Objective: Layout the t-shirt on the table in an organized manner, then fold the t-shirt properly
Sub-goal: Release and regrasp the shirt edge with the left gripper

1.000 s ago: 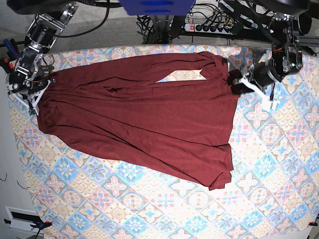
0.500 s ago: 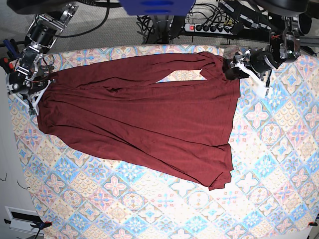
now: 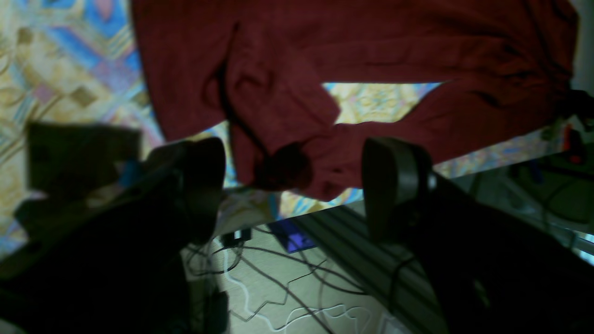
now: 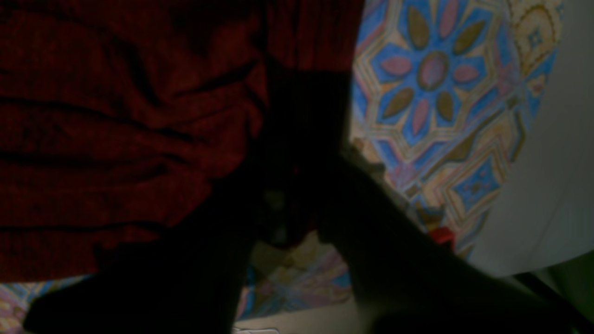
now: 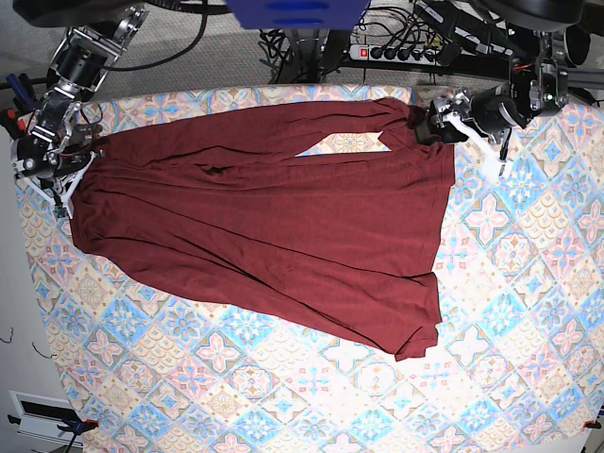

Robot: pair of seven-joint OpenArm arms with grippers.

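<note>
T-shirt (image 5: 264, 226): plain dark maroon throughout, no print; reads deeper, near oxblood, in right wrist view (low light there). Table (image 5: 510, 359): pastel diamond tile pattern w/ floral motifs, blue, pink and cream; blue flower w/ pink and olive petals seen close in right wrist view. Left gripper (image 5: 444, 121): black fingers (image 3: 394, 185), white trim on body. Right gripper (image 5: 49, 162): black and silver, white parts. Floor behind table: grey, black cables.
</note>
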